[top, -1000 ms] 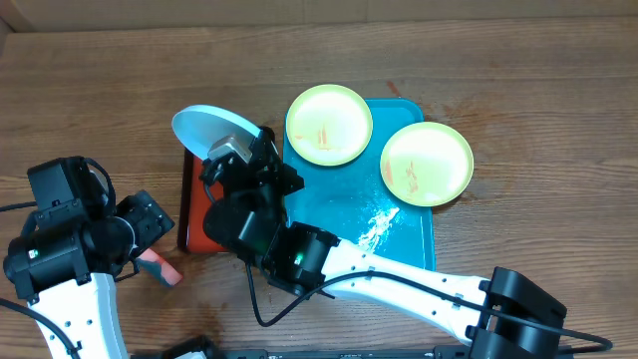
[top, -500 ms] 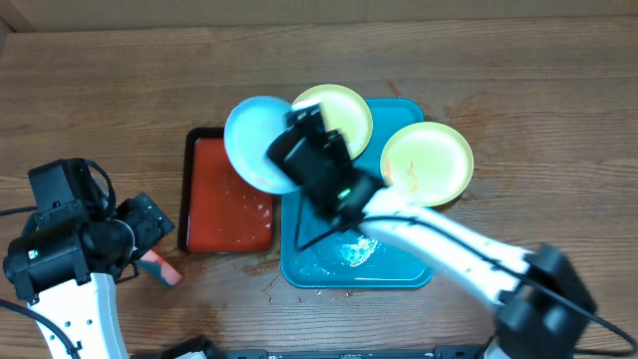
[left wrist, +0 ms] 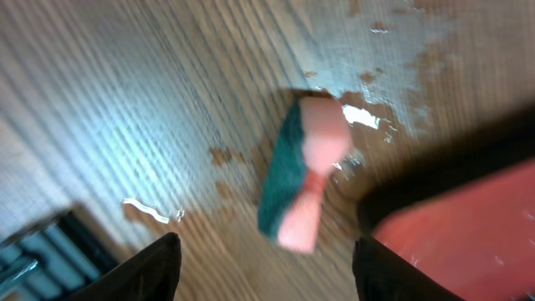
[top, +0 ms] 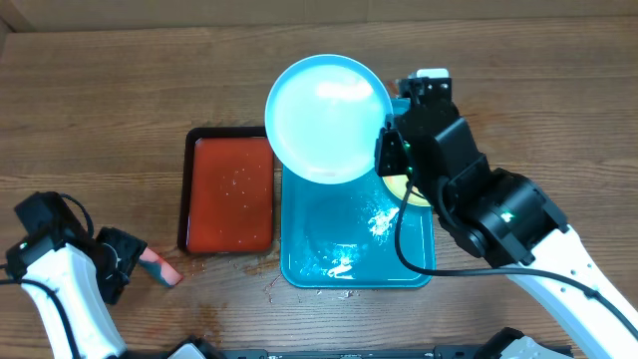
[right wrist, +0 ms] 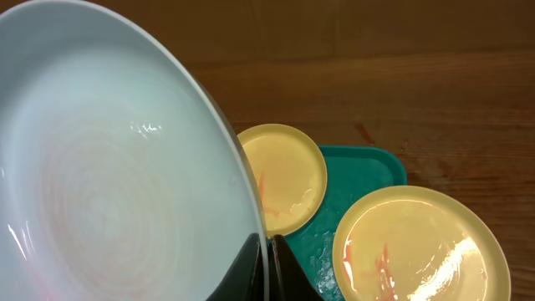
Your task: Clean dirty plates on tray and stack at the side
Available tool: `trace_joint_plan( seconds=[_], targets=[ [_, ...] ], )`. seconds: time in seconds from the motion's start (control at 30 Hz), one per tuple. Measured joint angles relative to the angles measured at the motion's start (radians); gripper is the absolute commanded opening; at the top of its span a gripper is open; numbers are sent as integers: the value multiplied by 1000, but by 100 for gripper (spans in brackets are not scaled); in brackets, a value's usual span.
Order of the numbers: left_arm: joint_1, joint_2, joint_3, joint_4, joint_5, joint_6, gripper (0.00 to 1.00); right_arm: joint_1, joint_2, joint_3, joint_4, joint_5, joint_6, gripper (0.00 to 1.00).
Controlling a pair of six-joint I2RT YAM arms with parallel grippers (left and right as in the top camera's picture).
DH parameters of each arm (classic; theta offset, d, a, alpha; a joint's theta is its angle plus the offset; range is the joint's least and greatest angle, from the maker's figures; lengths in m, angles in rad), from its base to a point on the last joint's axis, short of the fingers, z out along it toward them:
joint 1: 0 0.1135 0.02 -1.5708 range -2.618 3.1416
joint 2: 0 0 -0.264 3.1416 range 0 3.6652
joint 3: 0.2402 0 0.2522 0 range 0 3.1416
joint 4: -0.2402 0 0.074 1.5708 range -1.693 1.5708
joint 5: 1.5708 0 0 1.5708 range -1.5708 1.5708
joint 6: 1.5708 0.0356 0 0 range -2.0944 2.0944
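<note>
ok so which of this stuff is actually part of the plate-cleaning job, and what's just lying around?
Job:
- white plate, held by its rim in the right jaws
- left yellow plate
- right yellow plate
- blue tray
- sponge on the table, probably the scrubber

Lying about:
- black tray with red inside
</note>
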Motion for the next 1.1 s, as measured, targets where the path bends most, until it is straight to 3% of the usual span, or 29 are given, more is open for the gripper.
trace_joint_plan(
  seconds=[0.23,0.27,0.3,0.33,0.4,0.63,0.8,0.97,1.1],
  targets=[
    [0,150,-156,251,94,39,65,-1,-5,0,-40,-19,1,4],
    [0,167,-165,269,119,51,61,-1,-5,0,-43,-20,0,4],
    [0,180,-169,283,137,65,48,-1,-5,0,-48,-22,0,4],
    [0,192,-171,302,154,81,28,-1,-5,0,-49,-23,0,4],
    [0,198,-171,317,169,114,4,-1,-5,0,-50,-23,0,4],
    [0,199,-146,224,248,159,4,-1,-5,0,-51,-35,0,4],
    [-36,187,-5,93,274,169,4,-1,-5,0,-51,-41,0,4],
    [-200,135,149,62,243,170,4,-1,-5,0,-51,-43,0,4],
    [-408,130,174,122,175,157,4,-1,-5,0,-51,-43,0,4]
  ],
)
